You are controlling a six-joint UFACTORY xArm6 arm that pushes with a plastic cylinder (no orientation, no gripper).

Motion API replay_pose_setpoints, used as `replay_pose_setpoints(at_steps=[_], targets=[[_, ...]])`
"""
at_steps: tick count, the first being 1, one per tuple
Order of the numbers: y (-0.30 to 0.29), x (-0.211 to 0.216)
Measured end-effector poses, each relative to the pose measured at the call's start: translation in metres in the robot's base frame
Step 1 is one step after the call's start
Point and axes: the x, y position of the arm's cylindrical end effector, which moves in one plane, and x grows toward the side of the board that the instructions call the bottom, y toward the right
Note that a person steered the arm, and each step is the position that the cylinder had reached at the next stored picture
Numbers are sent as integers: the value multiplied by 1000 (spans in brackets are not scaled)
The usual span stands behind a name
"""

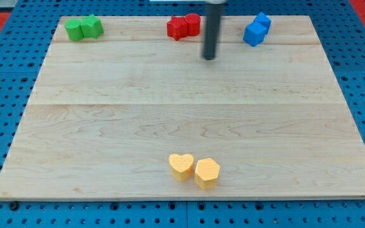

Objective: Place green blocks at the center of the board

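Note:
Two green blocks sit touching at the board's top left corner: a rounded one (pixel 75 29) on the left and a star-shaped one (pixel 92 26) on the right. My tip (pixel 208 57) rests on the wooden board (pixel 182 120) near the view's top, just right of centre. It is far to the right of the green blocks and touches no block. The rod is slightly blurred.
Two red blocks (pixel 184 26) sit touching at the top middle, just up and left of my tip. Two blue blocks (pixel 257 29) sit at the top right. A yellow heart (pixel 181 166) and a yellow hexagon (pixel 206 172) sit touching near the bottom edge.

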Motion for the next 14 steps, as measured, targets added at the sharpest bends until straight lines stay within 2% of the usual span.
replay_pose_setpoints(at_steps=[1, 3, 4, 5, 6, 7, 8, 10, 13, 14], targets=[[-81, -13], [-111, -125], [-113, -128], [-145, -127], [-209, -128], [-232, -117], [-226, -82], [-204, -40], [-74, 38], [-79, 29]])
